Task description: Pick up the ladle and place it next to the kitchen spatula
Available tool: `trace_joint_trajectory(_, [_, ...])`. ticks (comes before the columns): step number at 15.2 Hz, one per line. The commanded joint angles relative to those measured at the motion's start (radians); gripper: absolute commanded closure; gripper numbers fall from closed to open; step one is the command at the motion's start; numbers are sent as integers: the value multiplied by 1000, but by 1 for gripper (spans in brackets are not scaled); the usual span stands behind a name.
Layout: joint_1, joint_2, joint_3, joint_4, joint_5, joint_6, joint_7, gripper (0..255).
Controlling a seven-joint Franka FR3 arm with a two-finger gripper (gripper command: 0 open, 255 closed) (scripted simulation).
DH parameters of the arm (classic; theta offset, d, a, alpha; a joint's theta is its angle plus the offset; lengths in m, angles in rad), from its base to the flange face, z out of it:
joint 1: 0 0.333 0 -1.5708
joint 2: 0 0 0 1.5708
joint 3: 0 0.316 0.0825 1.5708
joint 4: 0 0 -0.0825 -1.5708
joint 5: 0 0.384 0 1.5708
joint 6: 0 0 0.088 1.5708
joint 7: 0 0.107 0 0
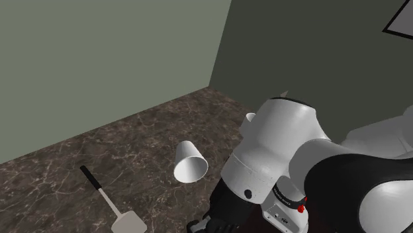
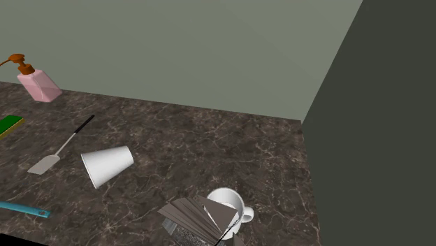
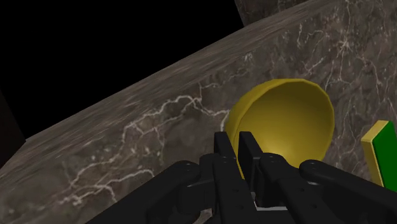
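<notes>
The ladle's yellow bowl (image 3: 286, 118) sits just past my fingertips in the wrist view, hollow side facing the camera. My black gripper (image 3: 240, 147) is shut on the ladle where its stem meets the bowl; the rest of the handle is hidden by the fingers. The kitchen spatula (image 1: 106, 198) lies flat on the dark marble counter (image 1: 152, 126), black handle pointing away, pale blade towards the shoulder view's bottom. It also appears as spatula (image 2: 59, 150) at the second exterior view's left. The white arm (image 1: 278, 152) bends down at the shoulder view's lower right.
A white cup (image 1: 190, 162) lies on its side between spatula and arm, seen too as cup (image 2: 106, 165). A green sponge (image 3: 382, 153) is beside the ladle bowl. Pink soap dispenser (image 2: 38, 84), white mug (image 2: 230, 205), a grey slatted object (image 2: 199, 216). Black area beyond the counter edge.
</notes>
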Motion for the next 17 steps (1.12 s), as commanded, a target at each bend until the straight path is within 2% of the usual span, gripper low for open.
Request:
trace_joint_trajectory(1, [1, 20, 15, -15, 22, 32, -21, 255])
trace_joint_trajectory(13, [-14, 192, 121, -54, 153, 237, -158, 255])
trace_joint_trajectory(17, [-14, 192, 121, -54, 153, 237, -158, 255])
